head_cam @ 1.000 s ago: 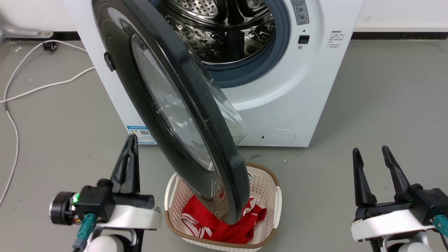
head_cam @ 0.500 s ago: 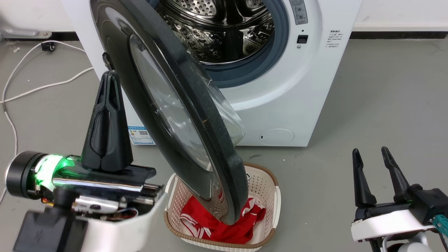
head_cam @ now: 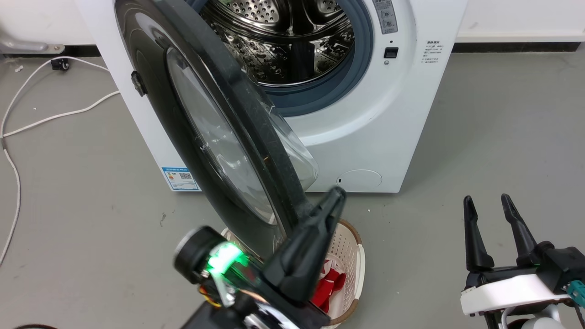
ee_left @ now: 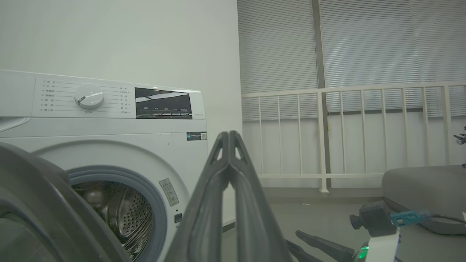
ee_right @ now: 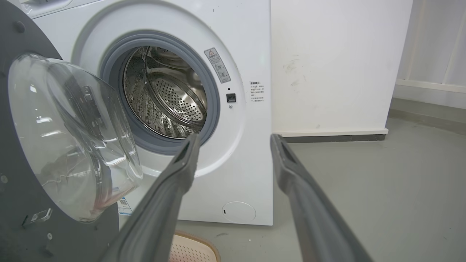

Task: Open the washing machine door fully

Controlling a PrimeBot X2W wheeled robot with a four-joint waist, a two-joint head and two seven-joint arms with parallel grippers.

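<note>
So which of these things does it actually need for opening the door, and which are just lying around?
For the job: washing machine door, washing machine, left pincer.
Just lying about: laundry basket, red clothes, white cable.

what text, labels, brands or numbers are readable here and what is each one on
Nothing reads as words; all too small or blurred.
Blue label sticker, washing machine lower front: QR code, print unreadable.
Grey sticker, upper front: warning triangle, print unreadable.
Printed block right of it: unreadable.
Dial labels and display: unreadable.
Small black sticker under the display: unreadable.
</note>
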